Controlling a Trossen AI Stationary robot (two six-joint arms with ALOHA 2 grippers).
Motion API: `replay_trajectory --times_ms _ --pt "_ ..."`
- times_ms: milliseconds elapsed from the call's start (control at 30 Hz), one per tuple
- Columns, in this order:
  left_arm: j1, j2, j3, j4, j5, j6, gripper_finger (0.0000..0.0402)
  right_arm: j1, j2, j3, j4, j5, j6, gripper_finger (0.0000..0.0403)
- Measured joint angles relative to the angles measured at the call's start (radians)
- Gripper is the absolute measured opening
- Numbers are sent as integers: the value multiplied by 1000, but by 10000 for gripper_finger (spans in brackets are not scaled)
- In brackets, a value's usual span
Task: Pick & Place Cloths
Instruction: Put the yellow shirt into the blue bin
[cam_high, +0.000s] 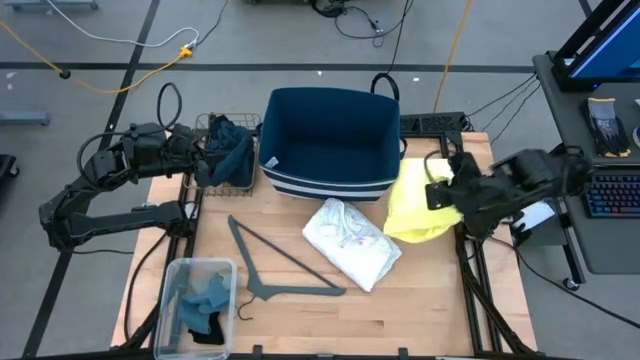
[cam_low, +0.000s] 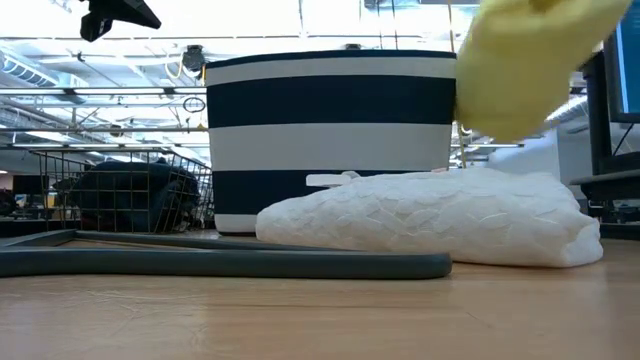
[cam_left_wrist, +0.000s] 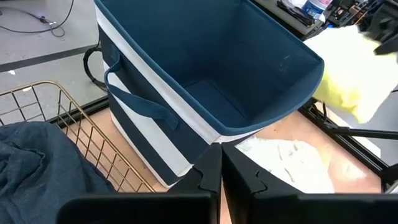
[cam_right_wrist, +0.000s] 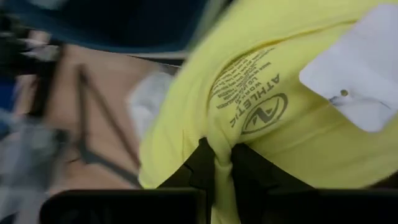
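My right gripper (cam_right_wrist: 217, 169) is shut on a yellow cloth (cam_high: 418, 205), held up at the table's right side beside a navy-and-white striped bin (cam_high: 330, 140). The yellow cloth (cam_low: 535, 65) hangs above a white cloth (cam_high: 350, 243) that lies folded in a flat bundle on the table top. My left gripper (cam_left_wrist: 221, 177) is shut and holds nothing. It stays by the far left corner above a wire basket (cam_high: 228, 125) that holds a dark blue cloth (cam_left_wrist: 43, 168). My right gripper pinches a bunched fold of the yellow cloth (cam_right_wrist: 219, 142) between its two fingers, just beside the printed neck label. The fingers slant down from the table's right side. The cloth hangs slack below and around them, lifted clear of the table.
A grey plastic hanger (cam_high: 285, 268) lies flat on the table left of the white cloth. A clear plastic box (cam_high: 197, 305) with teal and black cloths stands at the near left corner. A white tag (cam_right_wrist: 357, 74) hangs on the yellow cloth.
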Motion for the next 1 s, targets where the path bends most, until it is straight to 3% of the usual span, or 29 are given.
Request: replay_trajectory --times_ms 267,467,700,800,1000 --pt "0 0 0 49 0 -3 14 -1 2 158 298 83 -329 26" --pt "0 0 0 103 0 -3 4 -39 2 178 582 79 -628 26" --pt "0 0 0 114 0 -3 18 -169 13 178 744 71 -957 26" --pt "0 0 0 114 1 -3 12 -252 33 178 800 -3 -1055 26" --pt "0 0 0 115 1 -3 5 -431 99 178 884 -254 -1174 26"
